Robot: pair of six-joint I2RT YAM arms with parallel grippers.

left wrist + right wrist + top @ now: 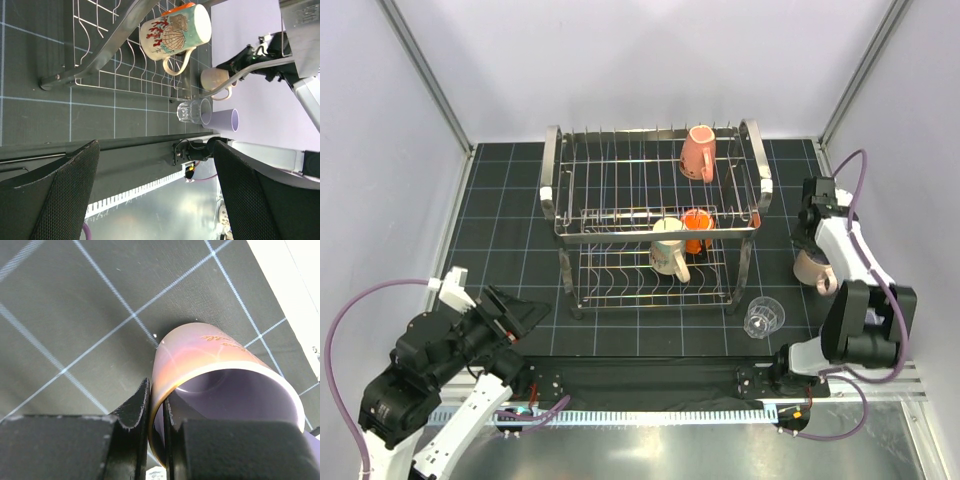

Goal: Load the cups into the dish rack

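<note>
As the right jaws [156, 395] clench the wall of the beige-pink mug [200, 355], one finger inside the rim and one outside, I record the hold as a pinch on the lip only. The mug sits on the counter [75, 315] directly beneath these jaws, mouth turned up toward them. I cannot see its handle from the wrist view.

The dish rack [620, 180] stands well apart, to the left of the right jaws. It carries the salmon-pink mug [699, 152] on the upper tier, with the cream mug [669, 248] and the small orange cup [697, 230] side by side lower down. The clear glass tumbler [763, 316] waits near the right jaws on their rack side, and the lavender tumbler [223, 119] is just beside it.

The left jaws [157, 147] are released, spread wide and empty, well apart from every cup.

Assessment: the step in hand is lifting this mug. A lip pinch lets the mug swing, so I would confirm the wall is seated deep between the fingers. I would then raise it straight off the counter before any sideways travel, hold the wrist level, and pass above the rack's looped end frame. I would aim for the free wires beside the salmon-pink mug.
</note>
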